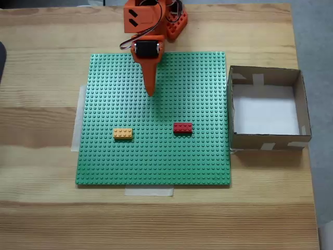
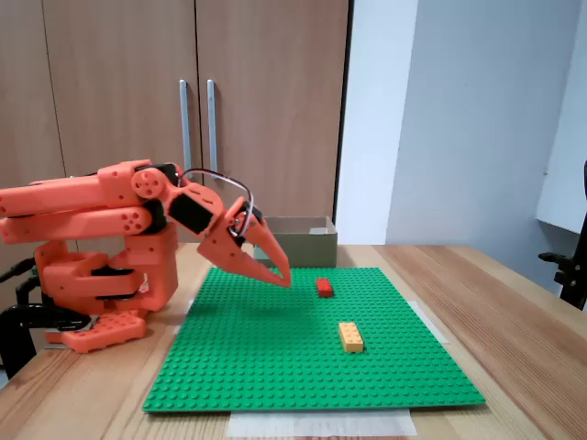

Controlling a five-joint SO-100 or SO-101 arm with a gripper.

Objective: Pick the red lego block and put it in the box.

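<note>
Fingers closed together, holding nothing, tip hanging above the green baseplate. Red lego block: small rectangular studded brick, flat on the baseplate, well clear of the tip, open studs all round. Orange-yellow brick sits apart from it. Cardboard box beside the baseplate on the table, white floor bare.

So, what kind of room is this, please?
Probably an office or hobby room, not a factory: a wooden table, wooden cupboard doors behind, and a small orange arm over a green baseplate.
</note>
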